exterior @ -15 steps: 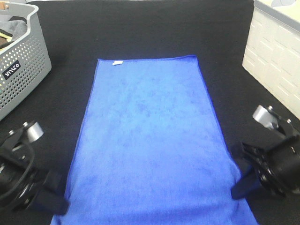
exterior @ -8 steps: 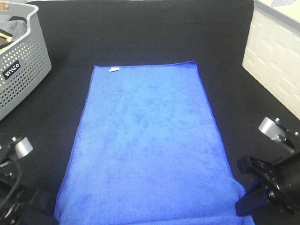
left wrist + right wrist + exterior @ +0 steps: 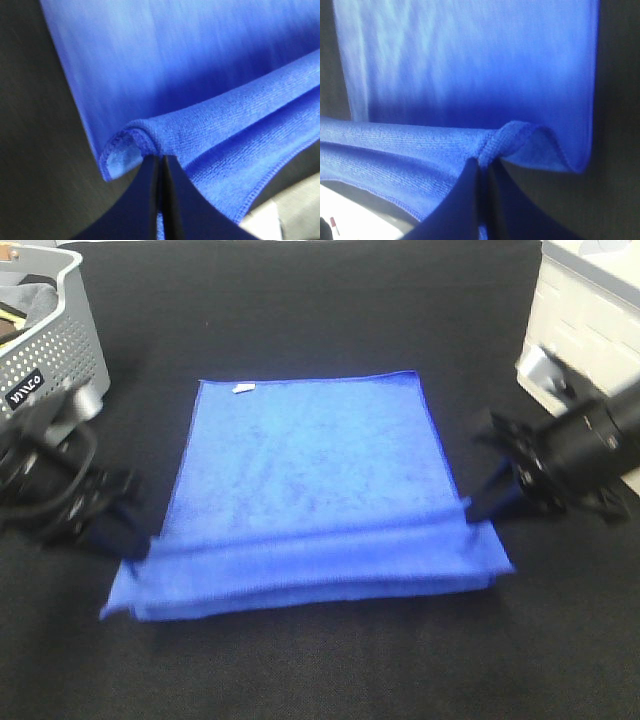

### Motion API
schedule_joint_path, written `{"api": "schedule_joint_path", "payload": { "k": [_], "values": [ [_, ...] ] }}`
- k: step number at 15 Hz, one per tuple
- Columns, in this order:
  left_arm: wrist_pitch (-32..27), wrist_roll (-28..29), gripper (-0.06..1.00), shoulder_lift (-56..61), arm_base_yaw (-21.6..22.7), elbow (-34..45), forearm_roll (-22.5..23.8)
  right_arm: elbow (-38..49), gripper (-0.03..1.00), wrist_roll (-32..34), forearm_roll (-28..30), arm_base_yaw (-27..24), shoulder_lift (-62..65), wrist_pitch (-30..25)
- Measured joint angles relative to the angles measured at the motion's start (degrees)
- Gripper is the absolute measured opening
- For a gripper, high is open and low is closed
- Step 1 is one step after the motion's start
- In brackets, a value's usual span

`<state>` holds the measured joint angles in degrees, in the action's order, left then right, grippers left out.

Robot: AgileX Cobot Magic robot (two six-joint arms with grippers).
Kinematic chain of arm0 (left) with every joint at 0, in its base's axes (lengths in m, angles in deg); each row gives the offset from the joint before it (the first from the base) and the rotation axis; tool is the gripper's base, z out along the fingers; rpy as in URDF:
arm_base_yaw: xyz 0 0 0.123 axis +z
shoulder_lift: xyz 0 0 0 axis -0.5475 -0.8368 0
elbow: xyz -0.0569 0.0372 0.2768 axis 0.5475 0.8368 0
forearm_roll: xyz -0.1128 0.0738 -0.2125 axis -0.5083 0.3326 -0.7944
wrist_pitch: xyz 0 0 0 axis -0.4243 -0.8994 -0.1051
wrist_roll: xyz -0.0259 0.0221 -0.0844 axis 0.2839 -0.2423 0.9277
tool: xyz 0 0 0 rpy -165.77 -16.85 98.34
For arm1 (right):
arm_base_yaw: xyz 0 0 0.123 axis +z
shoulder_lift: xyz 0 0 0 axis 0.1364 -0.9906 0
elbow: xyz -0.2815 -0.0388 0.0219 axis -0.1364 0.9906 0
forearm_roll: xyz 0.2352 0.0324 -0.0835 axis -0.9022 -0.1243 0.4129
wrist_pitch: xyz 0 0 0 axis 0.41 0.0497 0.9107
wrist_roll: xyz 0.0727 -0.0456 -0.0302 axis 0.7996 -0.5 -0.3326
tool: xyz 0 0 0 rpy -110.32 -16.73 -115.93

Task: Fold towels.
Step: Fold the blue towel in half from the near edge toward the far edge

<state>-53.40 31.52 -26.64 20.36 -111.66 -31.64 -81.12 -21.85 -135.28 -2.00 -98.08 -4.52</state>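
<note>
A blue towel [image 3: 310, 460] lies on the black table, its near end lifted and carried over the rest in a fold [image 3: 310, 570]. A small white tag [image 3: 242, 389] sits at its far left corner. My left gripper [image 3: 135, 540] is shut on the towel's near left corner, seen pinched in the left wrist view [image 3: 160, 160]. My right gripper [image 3: 480, 508] is shut on the near right corner, seen pinched in the right wrist view [image 3: 484, 165]. Both hold the edge a little above the table.
A grey perforated basket [image 3: 45, 350] with cloth in it stands at the far left. A white box [image 3: 590, 330] stands at the far right. The black table [image 3: 300, 300] extends beyond the towel's far edge.
Both grippers have risen from the table's near edge and moved away from the camera, carrying the towel's near end up and over the rest. The far end stayed put.
</note>
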Motion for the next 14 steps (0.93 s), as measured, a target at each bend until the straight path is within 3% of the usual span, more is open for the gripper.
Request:
{"api": "schedule_joint_path", "payload": {
  "k": [3,10,11,14],
  "values": [
    [-2.06,5.9,0.0,-7.51,0.0,-13.69,8.37,-14.84,0.0,1.49,1.43,0.0,-9.68,-2.29],
    [-4.93,14.38,0.0,-29.39,0.0,-50.02,19.54,-54.37,0.0,10.26,12.2,0.0,-33.0,-8.19],
    [-4.93,14.38,0.0,-29.39,0.0,-50.02,19.54,-54.37,0.0,10.26,12.2,0.0,-33.0,-8.19],
    [-3.67,16.16,0.0,-38.04,0.0,-63.54,23.2,-69.84,0.0,10.83,15.18,0.0,-42.4,-9.17]
  ]
}}
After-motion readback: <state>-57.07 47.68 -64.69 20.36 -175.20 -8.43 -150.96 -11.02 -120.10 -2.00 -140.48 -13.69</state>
